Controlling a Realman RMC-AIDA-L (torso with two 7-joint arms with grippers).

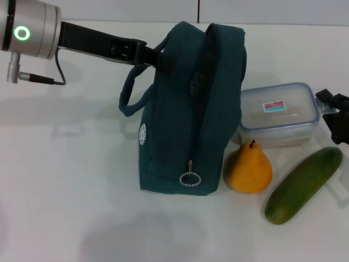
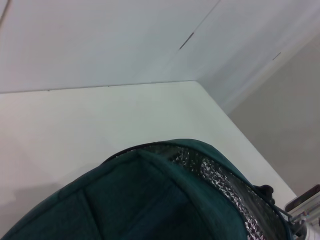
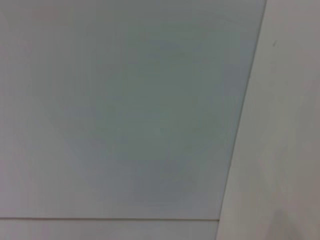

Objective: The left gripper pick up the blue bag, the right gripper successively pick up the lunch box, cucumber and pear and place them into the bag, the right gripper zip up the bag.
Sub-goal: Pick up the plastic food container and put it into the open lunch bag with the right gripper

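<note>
Bag: the blue bag [image 1: 185, 109] is dark teal fabric, standing upright on the white tabletop [image 1: 65, 180], with a white round logo on its side, a loop handle hanging free and a ring zip pull [image 1: 190, 178] low on its front edge.
Left end effector [image 1: 155, 57]: at the bag's top rear corner, clamped on its side fabric.
Lunch box [image 1: 279, 113]: clear with a blue-rimmed lid, just beside the bag.
Pear [image 1: 249, 168]: yellow-orange, upright, touching the bag's lower side.
Cucumber [image 1: 304, 184]: dark green, lying diagonally near the pear.
Right end effector [image 1: 337, 117]: at the frame edge beside the lunch box; finger state cannot be told.
Left wrist view: shows the bag's open mouth with silver quilted lining [image 2: 215, 177], unseen from the head.
Right wrist view: only blank pale surfaces.
</note>
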